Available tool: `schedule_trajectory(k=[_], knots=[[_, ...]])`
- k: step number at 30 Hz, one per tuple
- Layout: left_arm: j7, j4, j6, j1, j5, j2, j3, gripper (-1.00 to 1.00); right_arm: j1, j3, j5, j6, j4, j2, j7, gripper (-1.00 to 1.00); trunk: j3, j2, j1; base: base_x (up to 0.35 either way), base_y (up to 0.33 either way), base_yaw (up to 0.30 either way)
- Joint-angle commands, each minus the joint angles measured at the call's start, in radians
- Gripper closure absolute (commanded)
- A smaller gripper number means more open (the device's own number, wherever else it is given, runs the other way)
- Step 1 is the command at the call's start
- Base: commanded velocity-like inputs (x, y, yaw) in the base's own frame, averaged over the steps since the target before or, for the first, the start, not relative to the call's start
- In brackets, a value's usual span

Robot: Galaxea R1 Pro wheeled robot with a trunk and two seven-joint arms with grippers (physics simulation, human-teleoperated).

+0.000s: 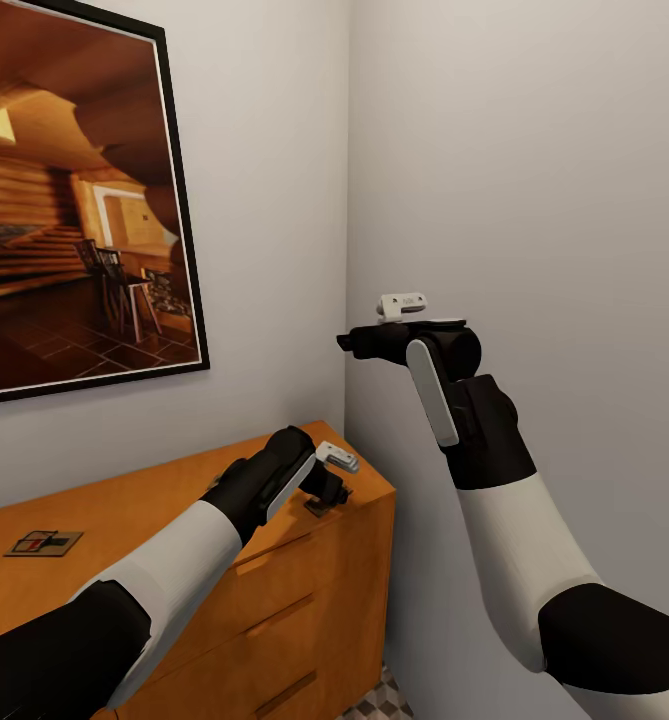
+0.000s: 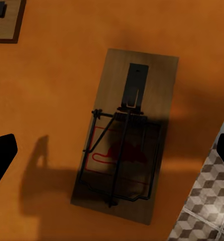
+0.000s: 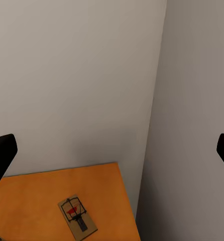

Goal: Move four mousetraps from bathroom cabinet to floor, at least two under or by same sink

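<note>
So the robot is sitting in a corner of plain grey walls, with a big framed picture [image 1: 74,190] of a wooden interior hanging on the left wall above the cabinet [image 1: 274,620]. One mousetrap [image 1: 44,543] is lying flat on the cabinet top out toward its left end. A sliver of the cube-pattern bathroom floor [image 1: 379,700] is peeking out at the cabinet's foot.

The left arm is reaching forward and down over the cabinet top's right end, the left gripper [image 1: 326,495] hanging just above it. Its wrist cam is looking straight down at another mousetrap [image 2: 127,135] lying near the cabinet's right edge, between fingers that are spread wide and not touching it. A third trap [image 2: 4,20] is poking in at the frame corner.

The right arm is bending up near the right wall, the right gripper [image 1: 359,342] pointing left at the corner, fingers wide apart, holding nothing.
</note>
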Motion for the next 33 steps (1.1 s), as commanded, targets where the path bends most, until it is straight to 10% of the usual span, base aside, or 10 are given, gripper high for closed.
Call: schedule_trajectory(k=[1,21,33], knots=[[-0.001,-0.001,0.003,-0.001,0.002,0.001,-0.002,-1.00,-0.001,0.001,-0.011,0.003,-0.001,0.000,-0.010,-1.00,-0.001,-0.001,0.000,0.000,0.000,0.000],[-0.014,-0.001,0.000,-0.001,0.003,0.014,-0.014,-1.00,-0.001,0.001,-0.009,0.003,-0.002,0.000,-0.010,-1.00,-0.001,-0.001,0.000,0.000,0.000,0.000],[-0.060,0.001,0.000,-0.001,0.004,0.027,-0.104,-1.00,-0.001,0.000,-0.009,0.003,-0.001,0.000,-0.010,-1.00,-0.001,-0.001,0.000,0.000,0.000,0.000]])
